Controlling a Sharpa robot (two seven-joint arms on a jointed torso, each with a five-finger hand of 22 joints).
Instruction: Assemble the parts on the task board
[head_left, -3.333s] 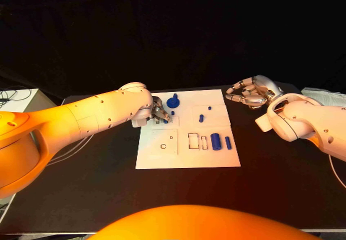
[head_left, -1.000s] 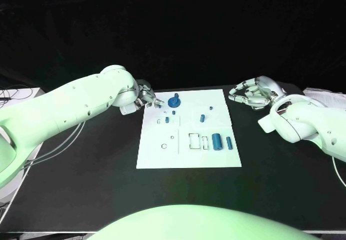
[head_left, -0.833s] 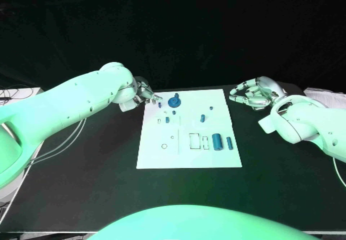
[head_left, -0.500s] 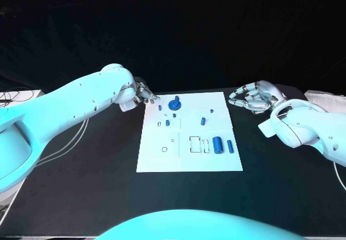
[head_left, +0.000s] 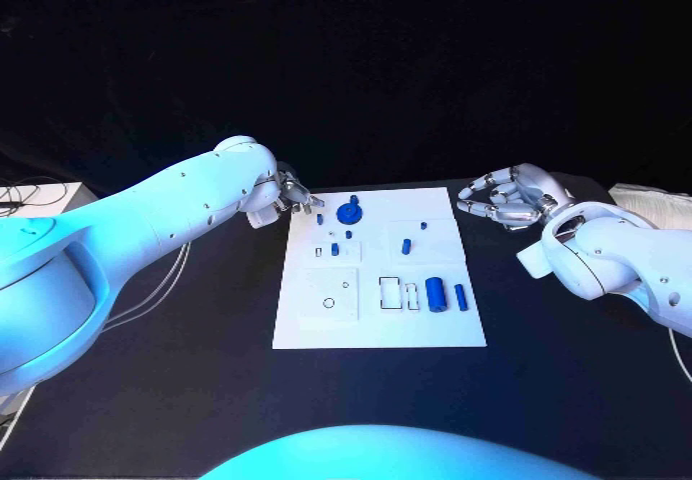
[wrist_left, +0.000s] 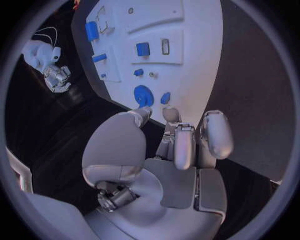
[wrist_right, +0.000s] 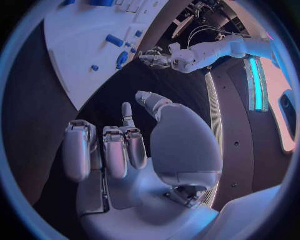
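Observation:
The white task board (head_left: 378, 300) lies mid-table. A large round blue part (head_left: 349, 211) stands near its far edge, with small blue pieces (head_left: 407, 244) scattered behind two blue cylinders (head_left: 434, 294). My left hand (head_left: 296, 193) hovers just off the board's far left corner, holding nothing. In the left wrist view its fingers (wrist_left: 181, 145) point toward the round part (wrist_left: 143, 95) and a small blue piece (wrist_left: 165, 98), with the thumb apart. My right hand (head_left: 505, 198) hangs beyond the board's far right corner, fingers loosely bent and empty; the right wrist view shows this hand (wrist_right: 134, 150) empty too.
Black table (head_left: 173, 340) surrounds the board on every side. Rectangular outlined slots (head_left: 389, 292) lie left of the cylinders, and a small ring mark (head_left: 329, 302) sits on the near left. Something pale (head_left: 649, 200) lies at the table's far right edge.
The left hand has drawn back from over the small pieces on the board to just off its far left corner. The right hand has barely moved.

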